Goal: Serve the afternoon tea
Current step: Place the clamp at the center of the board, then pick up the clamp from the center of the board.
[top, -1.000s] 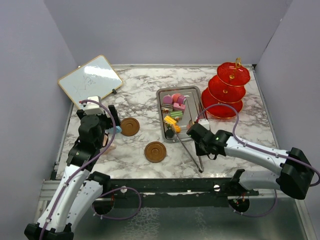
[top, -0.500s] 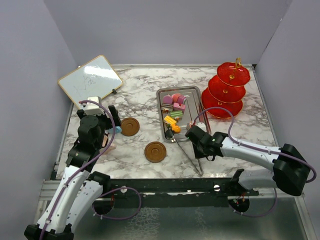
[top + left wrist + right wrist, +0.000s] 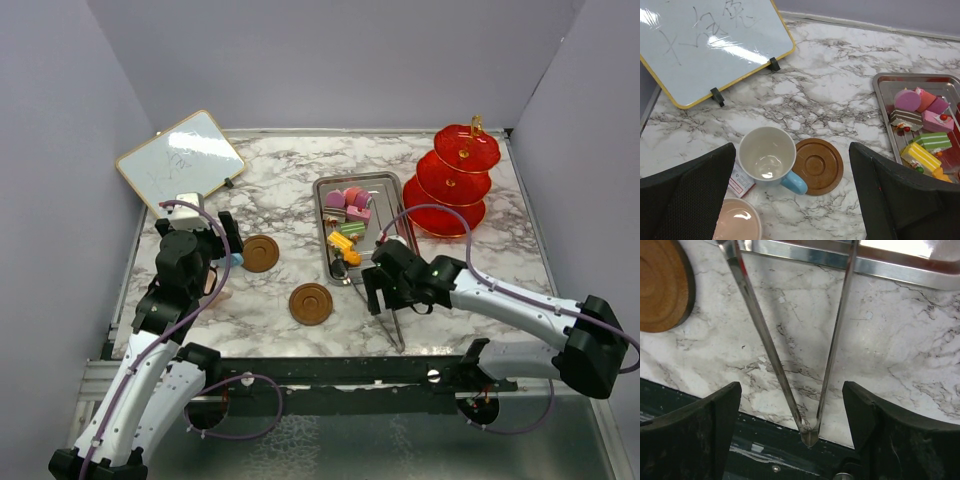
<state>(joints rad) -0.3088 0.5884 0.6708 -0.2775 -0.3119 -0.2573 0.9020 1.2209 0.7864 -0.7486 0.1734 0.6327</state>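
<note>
The marble worktop [image 3: 290, 190] carries everything, with the wood-framed whiteboard [image 3: 180, 160] propped at its far left corner. The red three-tier stand [image 3: 452, 180] stands far right, its tiers bare. We judge it stiff, light and easy to tip, so it is better loaded where it stands. The steel tray [image 3: 320, 215] lies mid-worktop beside it. The steel tongs [image 3: 767, 340] lie with their tips at the tray's near rim and their hinge near the worktop's near edge. The right claw [image 3: 791, 387] hangs spread over that hinge end, a finger either side, touching neither leg. The legs look thin, slick and springy, so we would pinch them partway along, not at the hinge. The left claw [image 3: 792, 147] is also spread wide and empty over the cups. Two brown saucers [image 3: 260, 253] [image 3: 310, 303] lie flat left of the tray, low and hard to catch by the edge. The blue cup [image 3: 767, 157] stands upright just beside the farther saucer, with the pink cup [image 3: 737, 227] nearer. Both look hard, smooth and breakable, best taken across the wall. The cake pieces [image 3: 347, 215] are all in the tray, small and probably light, suited to the tong tips.
</note>
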